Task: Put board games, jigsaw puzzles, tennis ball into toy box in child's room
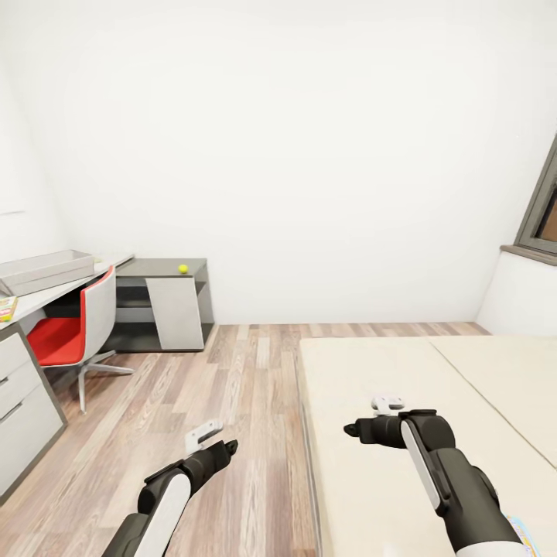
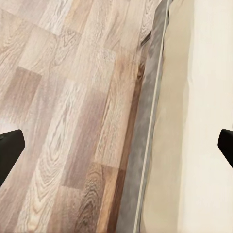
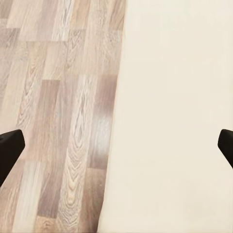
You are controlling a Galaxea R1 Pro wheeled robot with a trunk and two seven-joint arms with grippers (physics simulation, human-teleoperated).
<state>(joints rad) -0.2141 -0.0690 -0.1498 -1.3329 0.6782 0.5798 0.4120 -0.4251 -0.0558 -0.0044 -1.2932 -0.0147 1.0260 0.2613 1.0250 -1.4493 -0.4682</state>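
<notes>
Evidently little is done: both tools, left tool [image 1: 203, 438] and right tool [image 1: 387, 404], are spread and empty; the toy box [image 1: 45, 271] is seen holding nothing, the tennis ball [image 1: 183, 268] lying apart.

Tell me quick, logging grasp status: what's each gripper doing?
Left gripper: open, holding nothing.
Right gripper: open, holding nothing.

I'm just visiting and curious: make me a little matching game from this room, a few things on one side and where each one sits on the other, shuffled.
Things:
1. tennis ball
2. toy box
3. red chair
4. right gripper

Places:
A. over the beige bed
B. on the long pale table, far left
C. on the lower dark grey desk
D. on the wood floor, pushed up to the pale table

Pairs: 1-C, 2-B, 3-D, 4-A
</notes>
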